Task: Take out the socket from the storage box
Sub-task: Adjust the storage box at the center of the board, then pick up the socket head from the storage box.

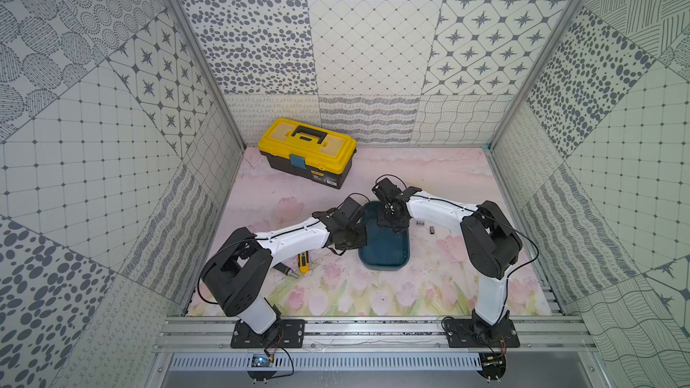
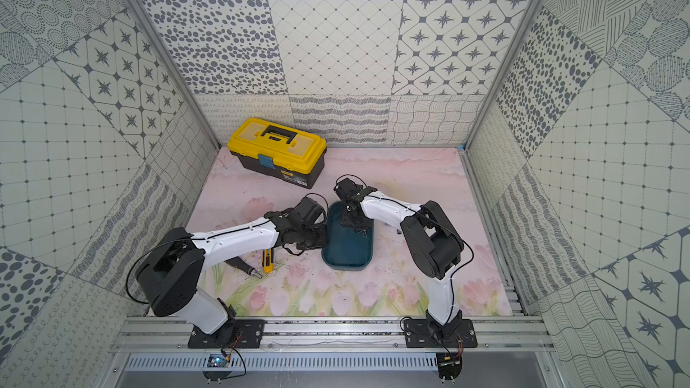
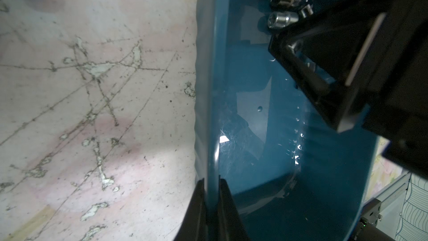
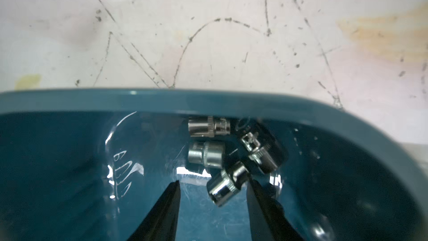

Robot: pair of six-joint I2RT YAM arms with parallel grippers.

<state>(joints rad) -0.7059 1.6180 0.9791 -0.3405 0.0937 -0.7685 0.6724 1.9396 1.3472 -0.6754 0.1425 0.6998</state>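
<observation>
The storage box (image 1: pixel 386 251) (image 2: pixel 347 251) is a dark teal bin on the floral mat between my arms. Several chrome sockets lie in its far end; the nearest socket (image 4: pixel 228 184) sits between the fingers of my right gripper (image 4: pixel 213 179) (image 1: pixel 388 223). Those fingers stand open inside the box, one close against the socket and the other well clear of it. Other sockets (image 4: pixel 206 155) (image 3: pixel 281 19) lie by the far wall. My left gripper (image 3: pixel 211 180) (image 1: pixel 360 240) is shut on the box's side wall (image 3: pixel 209 112), one finger inside and one outside.
A yellow-lidded black toolbox (image 1: pixel 308 151) stands at the back left. A yellow utility knife (image 1: pixel 303 261) and a dark cylindrical tool (image 1: pixel 285 270) lie under my left forearm. Two small metal pieces (image 1: pixel 421 223) (image 1: pixel 432 229) lie on the mat right of the box.
</observation>
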